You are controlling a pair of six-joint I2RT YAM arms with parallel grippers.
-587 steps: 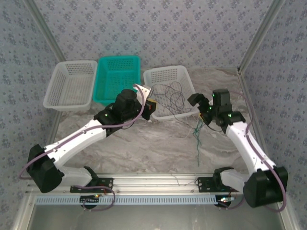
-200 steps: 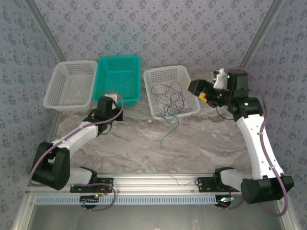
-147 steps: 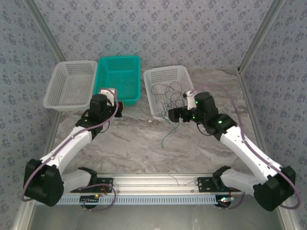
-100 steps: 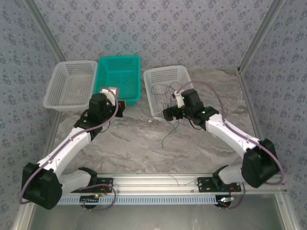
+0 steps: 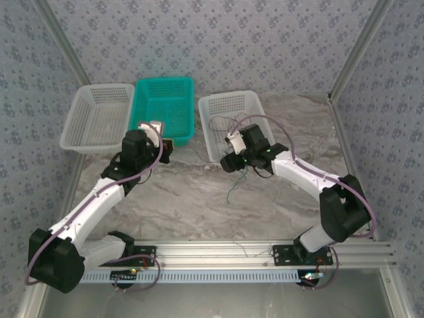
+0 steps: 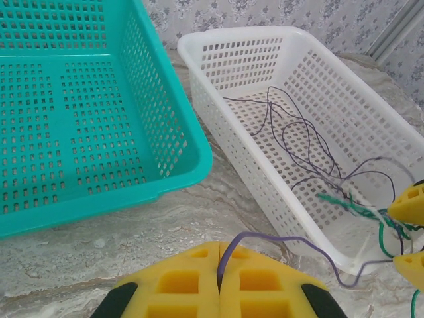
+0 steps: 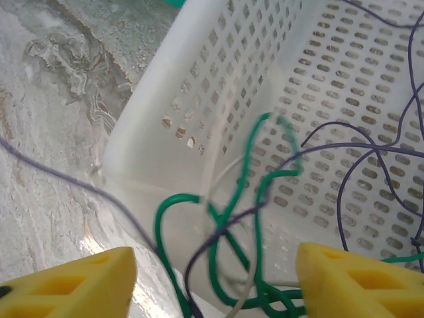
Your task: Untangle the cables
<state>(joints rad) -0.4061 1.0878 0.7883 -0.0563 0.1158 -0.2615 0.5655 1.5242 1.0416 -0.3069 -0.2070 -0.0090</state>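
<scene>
The cables are thin wires, dark purple (image 5: 233,124), green (image 5: 232,188) and pale cream (image 7: 214,177). Most lie in the right white basket (image 5: 228,98), and one green strand trails over its near corner onto the table. My left gripper (image 5: 165,142) hangs in front of the teal basket. Its yellow fingers (image 6: 179,281) are shut on a purple cable (image 6: 278,240) that runs to the white basket (image 6: 265,33). My right gripper (image 5: 228,161) is at that basket's near corner, open, with a knot of green, purple and cream wires (image 7: 245,199) between its fingers (image 7: 358,278).
A teal basket (image 5: 163,83) stands left of the white one, and another white basket (image 5: 99,89) stands at the far left. Patterned walls close in the back and sides. A metal rail (image 5: 212,250) runs along the near edge.
My right arm has swung from the back right down to the white basket's near corner, and its jaws have narrowed around the tangle. My left gripper has drawn back toward the teal basket, still shut.
</scene>
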